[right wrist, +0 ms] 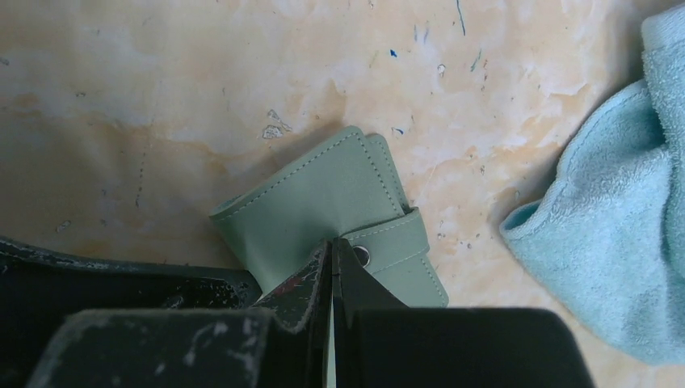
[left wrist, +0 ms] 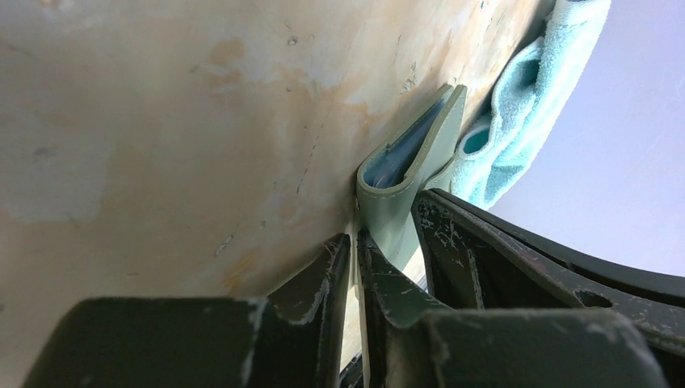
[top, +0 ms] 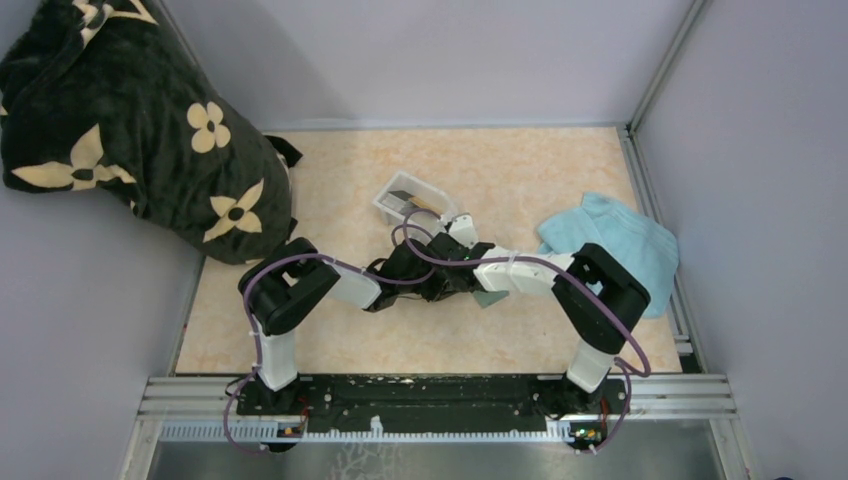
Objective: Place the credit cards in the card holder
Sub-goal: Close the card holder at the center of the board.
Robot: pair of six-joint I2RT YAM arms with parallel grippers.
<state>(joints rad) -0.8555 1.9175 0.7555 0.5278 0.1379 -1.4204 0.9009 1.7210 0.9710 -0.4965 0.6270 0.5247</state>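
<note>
The table (top: 480, 170) has a dark flowered blanket (top: 120, 120) at its 10 o'clock corner and a blue towel (top: 620, 240) at 3 o'clock, and both arms fold inward so their tools meet at the centre, over the holder (right wrist: 315, 202), which lies flat there; the white tray (top: 383, 207) sits near, at 11 o'clock from that spot, holding something dark and flat, likely one of the cards (top: 405, 195) but too small to be sure. The right gripper (right wrist: 331, 255) is fully closed, jaws together with no gap, tips down on the holder's outer face; whether it nips any of it I cannot tell. From those tips the holder spreads toward 11 o'clock in the right wrist view, far edge running 8 to 2 o'clock, its long axis hidden by the fingers, and the tab (right wrist: 400, 242) with its snap (right wrist: 363, 256) sits just beside them at 3 o'clock, looking fastened. The left gripper (left wrist: 353, 267) sits low on the other side, jaws a sliver apart with a pale strip between; whether they pinch the holder's edge I cannot tell. From it the fold is nearest and the two leaves run off toward 1 o'clock, blue lining between. No card shows in either tool, so I judge the coming move turns on the tab: it lies on the right gripper's side, which makes that arm the nearer one to free it while the left steadies the fold
</note>
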